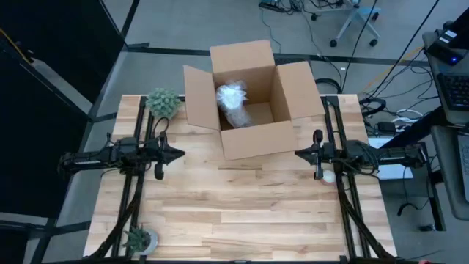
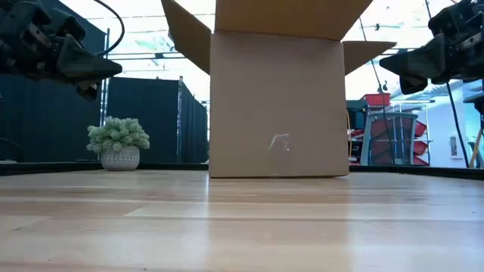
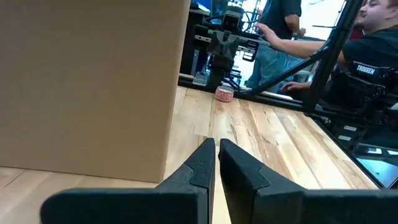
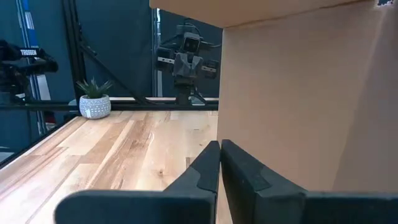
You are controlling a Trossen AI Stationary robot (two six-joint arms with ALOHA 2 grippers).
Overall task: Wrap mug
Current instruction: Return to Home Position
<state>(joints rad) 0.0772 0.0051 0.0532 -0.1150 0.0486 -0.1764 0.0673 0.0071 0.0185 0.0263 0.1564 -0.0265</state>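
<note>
Box: I see the cardboard box (image 1: 256,139) upright at the far middle of the table (image 1: 242,213), flaps spread open.
Wrapped load: a bubble-wrap bundle (image 1: 233,99) lies inside the box, toward its far-left corner; I cannot make out the mug under the wrap.
Left gripper: the left gripper (image 1: 179,153) hovers above the table left of the box, apart from it, pointing toward it; jaws together, holding nothing.
Right gripper: the right gripper (image 1: 297,153) hovers right of the box, mirrored; jaws together, holding nothing.
Surroundings: one potted plant (image 1: 163,102) stands at the table's far-left corner, a second plant (image 1: 139,238) at its near-left edge.
</note>
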